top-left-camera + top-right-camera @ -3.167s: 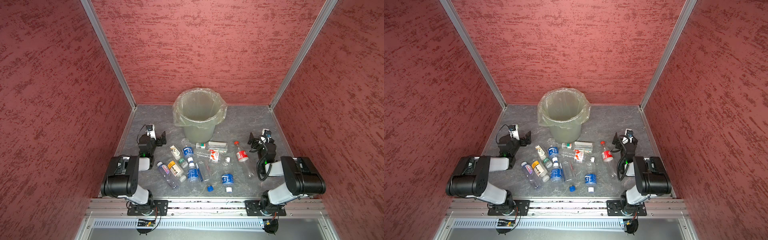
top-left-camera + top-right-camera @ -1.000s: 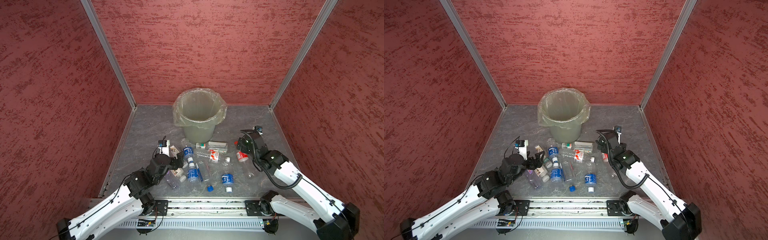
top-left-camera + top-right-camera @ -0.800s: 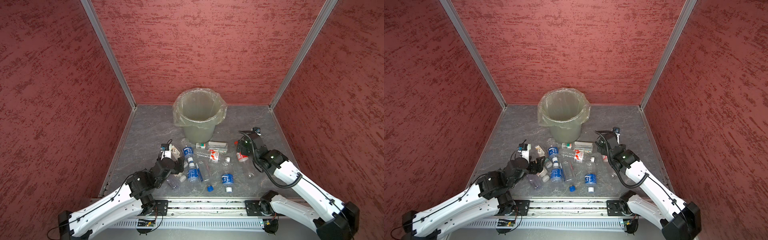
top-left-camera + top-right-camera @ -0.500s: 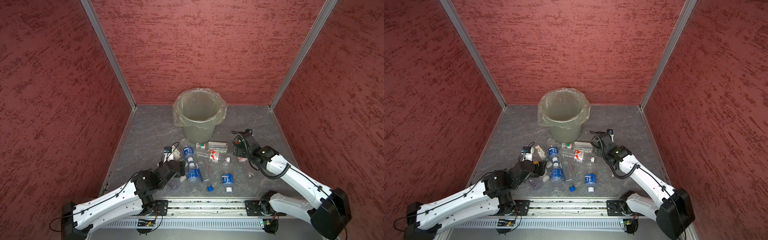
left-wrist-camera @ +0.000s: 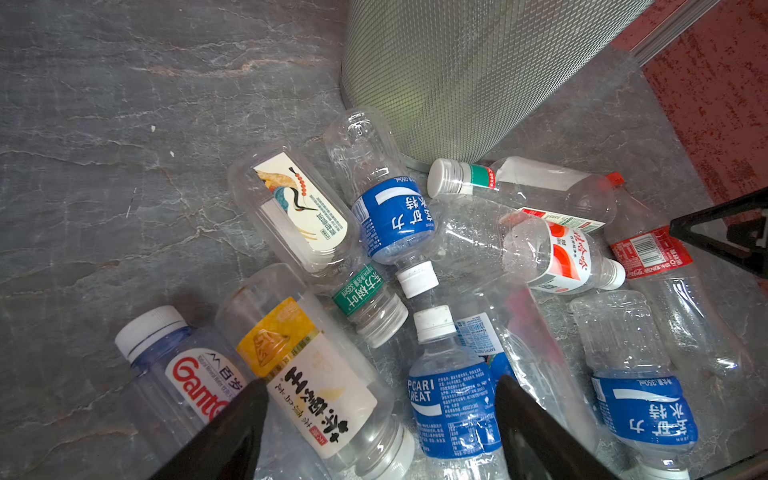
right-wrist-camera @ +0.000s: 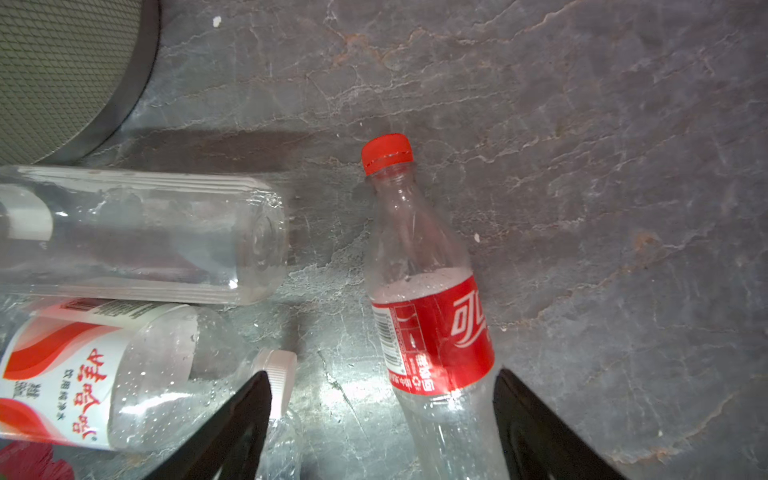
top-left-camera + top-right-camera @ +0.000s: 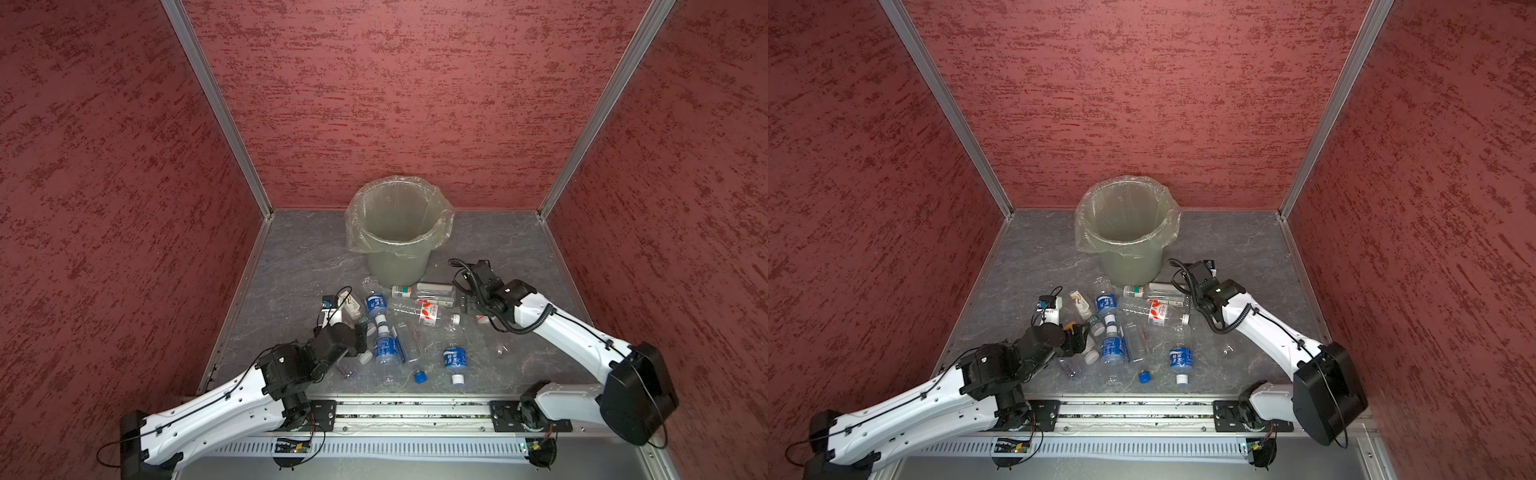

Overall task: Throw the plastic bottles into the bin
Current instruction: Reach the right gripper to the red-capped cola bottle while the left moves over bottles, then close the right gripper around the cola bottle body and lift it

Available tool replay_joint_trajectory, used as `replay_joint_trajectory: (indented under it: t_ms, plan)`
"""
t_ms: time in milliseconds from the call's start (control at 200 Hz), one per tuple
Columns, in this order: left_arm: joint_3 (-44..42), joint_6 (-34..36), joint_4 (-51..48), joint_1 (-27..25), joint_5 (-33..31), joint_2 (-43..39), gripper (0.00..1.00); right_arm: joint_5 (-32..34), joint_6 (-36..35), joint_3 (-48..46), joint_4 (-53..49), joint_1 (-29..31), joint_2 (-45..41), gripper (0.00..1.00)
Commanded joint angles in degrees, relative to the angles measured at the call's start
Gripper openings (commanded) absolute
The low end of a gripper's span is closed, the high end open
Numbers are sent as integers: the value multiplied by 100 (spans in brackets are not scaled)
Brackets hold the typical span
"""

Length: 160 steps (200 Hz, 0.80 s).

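Observation:
Several plastic bottles (image 7: 386, 328) lie in a heap on the grey floor in front of the bin (image 7: 395, 266), a grey-green bucket lined with a clear bag. My left gripper (image 5: 382, 399) is open low over the heap's left side. Its fingers straddle a yellow-labelled bottle (image 5: 316, 382) and a blue-labelled one (image 5: 453, 407). My right gripper (image 6: 382, 399) is open over a red-capped cola bottle (image 6: 428, 316) lying at the heap's right end, with its body between the fingers. In both top views the grippers (image 7: 361, 332) (image 7: 1192, 303) flank the heap.
A blue-capped bottle and a white-capped one (image 7: 457, 379) lie near the front edge. A clear bottle (image 6: 145, 237) and a red-and-white labelled one (image 6: 95, 374) lie beside the cola bottle. Red walls close in three sides; a metal rail (image 7: 411, 409) runs along the front.
Both arms have swung in from the sides to the heap. The left gripper moved over the yellow-labelled bottle. The right one slid towards the bin, over the cola bottle.

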Motion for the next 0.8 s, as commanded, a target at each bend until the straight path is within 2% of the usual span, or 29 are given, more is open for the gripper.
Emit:
replay_joint_trajectory:
  t_ms: [0, 120, 245, 536, 611, 796]
  plan:
    - [-197, 1, 17, 1, -23, -96, 86, 88, 10, 192, -422, -137, 126, 84]
    - [-362, -26, 23, 17, 37, -220, 87, 104, 11, 164, -406, -417, 260, 85]
    - [-500, -53, 7, 48, 152, -406, 88, -304, -151, 128, -258, -681, 355, 85]
    - [-623, -146, -99, 154, 328, -766, 88, -733, -337, 111, -167, -710, 895, 84]
    - [-598, -159, -132, 194, 337, -769, 88, -863, -423, 146, -170, -710, 1098, 80]
    - [-528, -126, -150, 285, 404, -749, 88, -721, -575, 248, -196, -727, 1331, 77]
